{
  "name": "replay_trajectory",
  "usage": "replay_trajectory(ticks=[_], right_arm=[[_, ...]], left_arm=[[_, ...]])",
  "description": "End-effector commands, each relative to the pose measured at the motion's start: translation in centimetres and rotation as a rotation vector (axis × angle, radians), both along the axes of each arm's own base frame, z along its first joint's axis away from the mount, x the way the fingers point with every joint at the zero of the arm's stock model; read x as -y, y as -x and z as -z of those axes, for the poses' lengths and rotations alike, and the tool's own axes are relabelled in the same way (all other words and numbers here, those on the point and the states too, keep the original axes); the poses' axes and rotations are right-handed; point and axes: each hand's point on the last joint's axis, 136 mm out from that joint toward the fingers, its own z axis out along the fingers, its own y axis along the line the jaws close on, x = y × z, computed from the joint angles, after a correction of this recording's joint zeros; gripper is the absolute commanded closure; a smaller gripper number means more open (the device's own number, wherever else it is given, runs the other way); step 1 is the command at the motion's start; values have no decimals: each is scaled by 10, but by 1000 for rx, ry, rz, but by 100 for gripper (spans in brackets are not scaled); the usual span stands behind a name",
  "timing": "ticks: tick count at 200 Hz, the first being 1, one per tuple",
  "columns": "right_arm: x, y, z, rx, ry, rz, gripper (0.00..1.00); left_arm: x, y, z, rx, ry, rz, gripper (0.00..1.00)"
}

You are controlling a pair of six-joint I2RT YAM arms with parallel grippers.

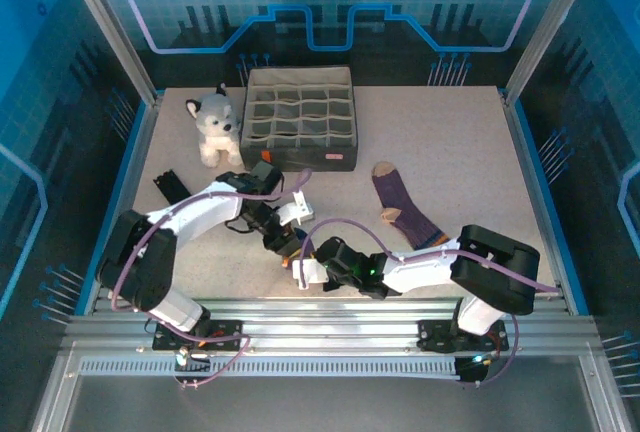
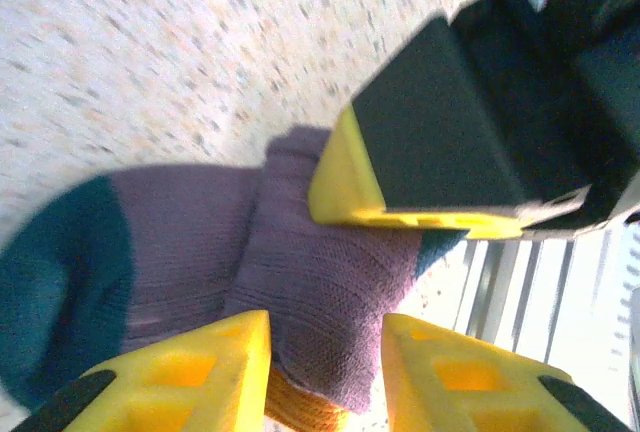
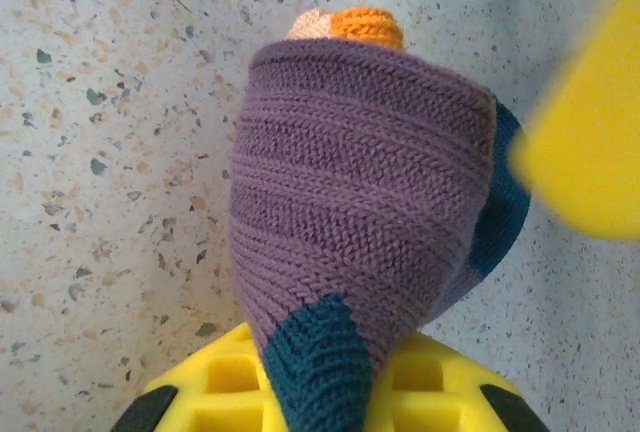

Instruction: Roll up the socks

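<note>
At the table's [image 1: 450,152] near edge, right claw [image 3: 320,377] pinches the navy-toed sock [image 3: 350,202].

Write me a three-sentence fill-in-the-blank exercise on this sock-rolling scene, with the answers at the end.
1. The plush husky sits to the ___ of the grey divider box.
2. The navy-toed sock, bunched up, shows a cuff coloured ___.
3. The tan-toed sock lies flat on the table, to the ___ of the box and nearer the arms.

Missing words: left; orange; right
</note>
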Motion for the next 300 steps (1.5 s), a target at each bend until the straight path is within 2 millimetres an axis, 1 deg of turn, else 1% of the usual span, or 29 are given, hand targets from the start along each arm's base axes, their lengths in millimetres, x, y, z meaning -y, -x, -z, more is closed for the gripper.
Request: replay_trajectory(ticks=[1,12,20,30,39,55,72,87,106,130,154,173,193,211,233,235,247,272,300], right_arm=[[9,7,13,-15,78,4,100],[9,7,14,-9,80,5,100],[9,7,12,-2,80,3,100],[9,8,12,6,82,-1,100],[9,10,12,12,83,-7,100],[9,11,12,20,84,-12,100],[8,12,10,20,72,-19,100],[9,13,10,15,69,-25,100],[10,15,9,9,68,-31,100],[11,16,8,11,66,-33,100],[11,16,6,14,56,-33,100],[10,16,3,14,42,-33,100],[9,17,1,17,34,-36,100],[9,18,-1,20,31,-47,100],[10,21,-4,22,22,-63,100],[7,20,-9,31,0,-66,100],[5,22,-15,38,-25,-78,100],[4,35,-22,25,-71,-156,100],[3,46,-24,-17,-84,-219,100]], left_arm=[[-2,-17,-18,50,17,-135,63],[-8,-29,-25,67,6,-239,61],[-15,-39,-28,51,1,-347,60],[-30,-53,-29,-17,-17,-540,60],[-43,-59,-26,-112,-26,-696,61],[-56,-57,-12,-261,-41,-867,63],[-54,-48,3,-332,-10,-937,62],[-55,-45,16,-359,10,-990,61],[-51,-40,30,-418,19,-1002,61],[-49,-36,45,-453,18,-1006,61],[-41,-34,53,-492,61,-992,62],[-36,-38,56,-503,90,-986,65],[-28,-42,58,-516,114,-966,72],[-16,-44,60,-521,132,-929,79],[-3,-48,62,-516,147,-887,91],[-2,-49,62,-515,147,-885,92],[2,-52,62,-509,157,-867,100],[11,-61,60,-487,192,-827,100],[17,-67,60,-467,199,-794,100]])
